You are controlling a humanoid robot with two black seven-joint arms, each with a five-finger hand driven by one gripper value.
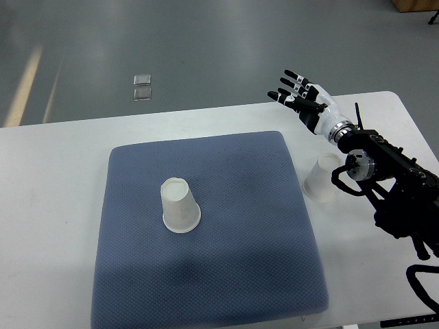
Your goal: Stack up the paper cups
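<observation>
A white table [55,157] fills most of the top view, with grey floor beyond its far edge. On that floor, well behind the table, lie two small pale square tiles [143,87], one just behind the other.

On the table lies a blue-grey padded mat [233,274], roughly square, covering the middle. Left of the mat's centre stands a white paper cup [180,205], upside down, its narrow base upward and its wide rim on the mat, leaning slightly.

Just past the mat's right edge, on the bare table, a second paper cup [320,179] also stands inverted, close beside the mat and partly covered on its right by the robot's black wrist joint.

The right arm [398,185] comes in from the right edge, black and cabled, reaching up and left. The right hand [305,101] hovers above the table's far edge, beyond the mat's far right corner, its black-tipped fingers [291,83] spread and straight, gripping nothing. It is apart from both cups, the second cup being the nearer
</observation>
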